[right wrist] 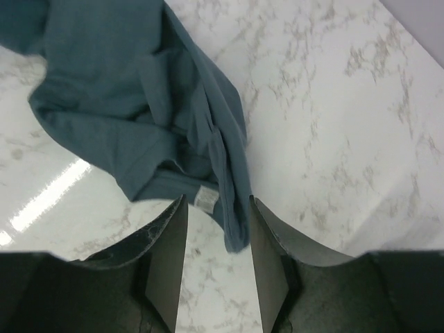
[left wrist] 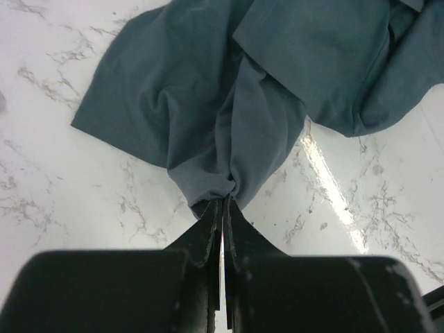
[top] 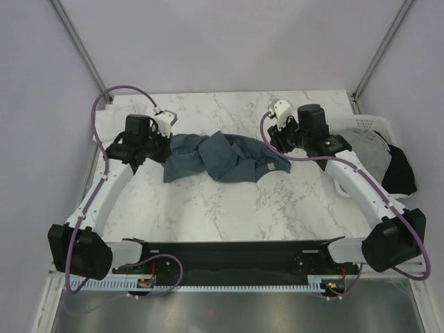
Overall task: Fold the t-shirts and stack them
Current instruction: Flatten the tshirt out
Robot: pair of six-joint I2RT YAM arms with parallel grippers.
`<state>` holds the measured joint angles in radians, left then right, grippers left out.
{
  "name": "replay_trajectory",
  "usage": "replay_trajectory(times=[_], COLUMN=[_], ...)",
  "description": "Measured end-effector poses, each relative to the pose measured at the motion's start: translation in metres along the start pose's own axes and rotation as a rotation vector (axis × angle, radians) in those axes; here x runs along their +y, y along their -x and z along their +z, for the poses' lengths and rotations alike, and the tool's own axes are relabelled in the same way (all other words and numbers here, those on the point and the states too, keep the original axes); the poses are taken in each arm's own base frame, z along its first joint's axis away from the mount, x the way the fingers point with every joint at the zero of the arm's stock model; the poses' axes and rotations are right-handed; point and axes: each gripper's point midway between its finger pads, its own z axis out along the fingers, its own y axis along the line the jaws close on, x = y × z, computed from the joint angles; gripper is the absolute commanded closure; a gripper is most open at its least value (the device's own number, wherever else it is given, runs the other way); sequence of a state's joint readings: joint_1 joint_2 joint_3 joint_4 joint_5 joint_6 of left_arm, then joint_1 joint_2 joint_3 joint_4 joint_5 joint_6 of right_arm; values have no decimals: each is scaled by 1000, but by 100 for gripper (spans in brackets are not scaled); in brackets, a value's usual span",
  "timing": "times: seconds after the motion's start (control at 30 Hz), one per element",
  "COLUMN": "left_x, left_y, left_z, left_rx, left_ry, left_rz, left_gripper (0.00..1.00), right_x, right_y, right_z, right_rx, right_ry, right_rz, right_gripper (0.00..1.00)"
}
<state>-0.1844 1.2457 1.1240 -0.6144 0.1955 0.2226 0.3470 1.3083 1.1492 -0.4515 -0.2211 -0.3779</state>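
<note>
Left wrist view, Tech 1: left hand [left wrist: 223, 202] pinches the slate-blue t-shirt [left wrist: 229, 104], bunched mid-desk [top: 229, 208].
Tech 2: Right hand [right wrist: 217, 215] is spread astride its other edge; it should close there, then both draw apart.

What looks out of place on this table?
The blue shirt lies crumpled and twisted on the table instead of flat, one end pinched in the left gripper. On the right, a black shirt droops over the basket's edge.
</note>
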Motion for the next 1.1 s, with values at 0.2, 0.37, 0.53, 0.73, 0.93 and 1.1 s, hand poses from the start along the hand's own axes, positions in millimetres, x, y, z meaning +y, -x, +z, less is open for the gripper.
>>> replay_trajectory(times=[0.2,0.37,0.53,0.73,0.93,1.1], left_x=[-9,-11,-13,-10,-11,-9], left_y=[-25,-35,-38,-38,-38,-38], left_z=[10,9,5,4,4,4], left_rx=[57,69,55,46,44,41], left_ry=[-40,-42,-38,-31,-42,-39], left_rz=[-18,-22,-23,-35,-43,-53], left_gripper=[98,98,98,98,98,98], right_x=[21,68,104,99,87,82], right_y=[16,-29,-39,-19,-9,-2], right_z=[55,110,134,147,153,158], right_rx=[-9,137,186,124,91,68], right_ry=[152,281,337,266,186,131], right_rz=[36,39,-7,-59,-99,-138], right_gripper=[52,52,50,49,48,47])
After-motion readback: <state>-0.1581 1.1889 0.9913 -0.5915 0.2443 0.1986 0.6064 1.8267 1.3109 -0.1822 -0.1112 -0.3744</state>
